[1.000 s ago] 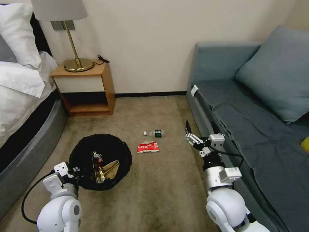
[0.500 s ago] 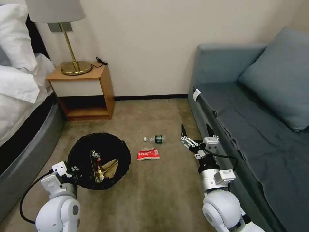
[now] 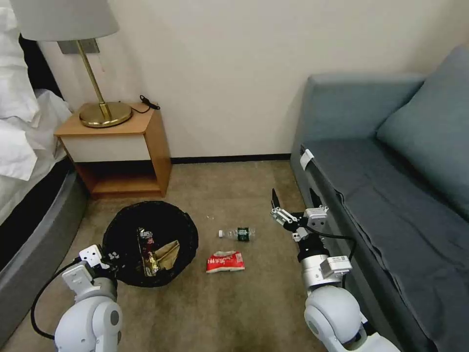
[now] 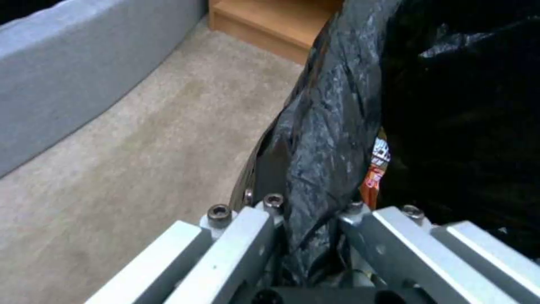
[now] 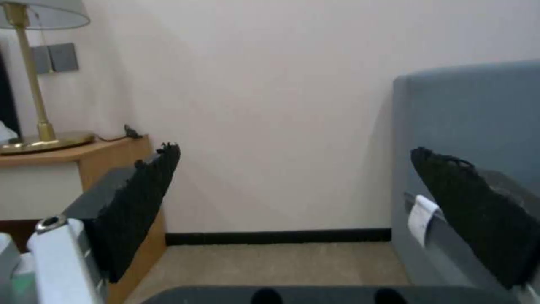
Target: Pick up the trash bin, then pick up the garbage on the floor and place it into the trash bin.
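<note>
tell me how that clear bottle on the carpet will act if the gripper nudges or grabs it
The clear bottle lies on its side on the carpet, so a nudge across its length would probably roll it. It looks small and see-through, so likely light, and its thin wall may dent under the pads. The open right gripper hovers beside it, not touching.

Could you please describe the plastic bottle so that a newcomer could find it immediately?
Start at the wooden nightstand, then look to the carpet between the trash bin and the sofa. The bottle lies there on its side, clear with a dark green label, unlike the flat red packet nearby.
</note>
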